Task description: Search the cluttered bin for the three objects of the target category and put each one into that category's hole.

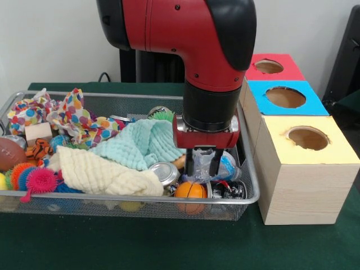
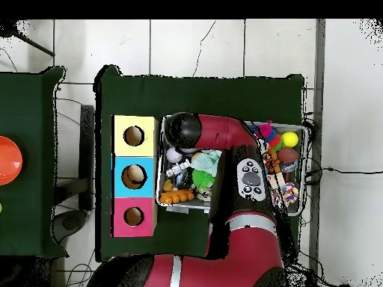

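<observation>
Green cloth table [image 1: 169, 247], white wall behind; pale tiled floor around it in the overhead view.

Item: my arm [image 1: 185, 34], red and black, smooth rounded casing, hanging over the bin's right end.

Item: bin [image 1: 250, 194], one, silver wire mesh, rectangular, heaped with clutter.

Item: boxes, three, plain wood blocks in a row just right of the bin, each with one round hole on top: yellow [image 1: 306, 149], blue [image 1: 286, 97], red [image 1: 270, 66].

Item: cloths, three, soft and crumpled: cream waffle-weave [image 1: 101, 171], mint [image 1: 140, 143], polka-dot [image 1: 76, 121].

Item: football [image 1: 8, 153], brown, at the left edge.

Item: spiky rubber balls, pink [image 1: 40, 180] and orange [image 1: 19, 171].

Item: small basketball [image 1: 190, 190], orange, against the near wall.

Item: can [image 1: 164, 173], shiny metal, beside the basketball.

Item: my gripper [image 1: 203, 166], black fingers [image 1: 193, 163] down in the bin, closed around a crinkled clear plastic bottle [image 1: 222, 166].
</observation>
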You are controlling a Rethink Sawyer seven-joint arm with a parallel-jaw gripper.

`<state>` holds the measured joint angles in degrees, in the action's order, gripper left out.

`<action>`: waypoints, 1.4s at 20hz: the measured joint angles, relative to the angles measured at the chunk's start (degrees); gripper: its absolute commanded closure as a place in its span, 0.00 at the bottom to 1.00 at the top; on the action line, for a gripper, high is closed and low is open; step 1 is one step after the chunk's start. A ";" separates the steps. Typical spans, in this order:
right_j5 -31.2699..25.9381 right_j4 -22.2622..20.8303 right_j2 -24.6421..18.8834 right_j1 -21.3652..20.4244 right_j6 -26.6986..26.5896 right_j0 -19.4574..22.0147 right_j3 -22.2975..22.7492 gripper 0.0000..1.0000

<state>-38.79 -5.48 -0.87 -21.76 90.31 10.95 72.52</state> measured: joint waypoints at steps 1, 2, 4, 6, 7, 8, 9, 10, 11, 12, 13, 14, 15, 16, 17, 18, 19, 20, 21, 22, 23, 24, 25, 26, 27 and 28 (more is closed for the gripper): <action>0.07 -0.01 0.00 -0.05 0.00 0.01 -0.02 1.00; 0.07 -0.04 0.02 -0.09 0.00 0.01 0.00 1.00; 0.07 -0.04 0.01 -0.03 0.00 0.01 0.00 1.00; 0.07 -0.04 0.01 0.02 0.00 0.01 0.00 1.00; 0.07 -0.04 0.01 0.05 0.00 0.01 0.00 1.00; 0.07 -0.03 0.01 0.06 0.00 0.01 0.00 1.00; 0.07 -0.02 0.01 0.08 0.00 0.01 0.00 1.00; 0.07 -0.04 0.01 0.08 0.00 0.01 0.00 1.00; 0.07 -0.04 0.01 0.08 0.00 0.01 0.00 1.00; 0.07 -0.04 0.01 0.08 0.00 0.01 0.00 1.00; 0.07 -0.04 0.01 0.08 0.00 0.01 0.00 1.00; 0.07 -0.04 0.01 0.08 0.00 0.01 0.00 1.00; 0.07 -0.04 0.01 0.08 0.00 0.01 0.00 1.00; 0.07 -0.04 0.01 0.08 0.00 0.01 0.00 1.00; 0.07 -0.04 0.01 0.06 0.00 0.01 0.01 1.00; 0.07 -0.04 0.01 0.04 0.00 0.01 0.02 1.00; 0.06 -0.05 0.01 -0.09 0.00 0.01 0.12 1.00; 0.05 -0.04 0.01 -0.26 0.00 0.01 0.22 1.00; -0.01 -0.05 0.01 -0.42 0.00 0.01 0.32 1.00; -0.11 -0.05 0.01 -0.62 0.00 0.01 0.42 1.00; -0.57 -0.05 0.01 -1.18 0.00 0.01 0.64 1.00; -0.94 -0.05 0.01 -1.58 0.00 0.01 0.75 1.00; -1.30 -0.05 0.01 -1.92 0.00 0.01 0.83 1.00; -2.37 -0.05 0.02 -2.77 0.00 0.01 0.95 1.00; -3.21 -0.06 0.02 -3.41 0.00 0.01 1.00 1.00; -4.04 -0.05 0.02 -4.08 0.00 0.01 1.05 1.00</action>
<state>-42.83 -5.53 -0.85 -25.85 90.31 10.96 73.58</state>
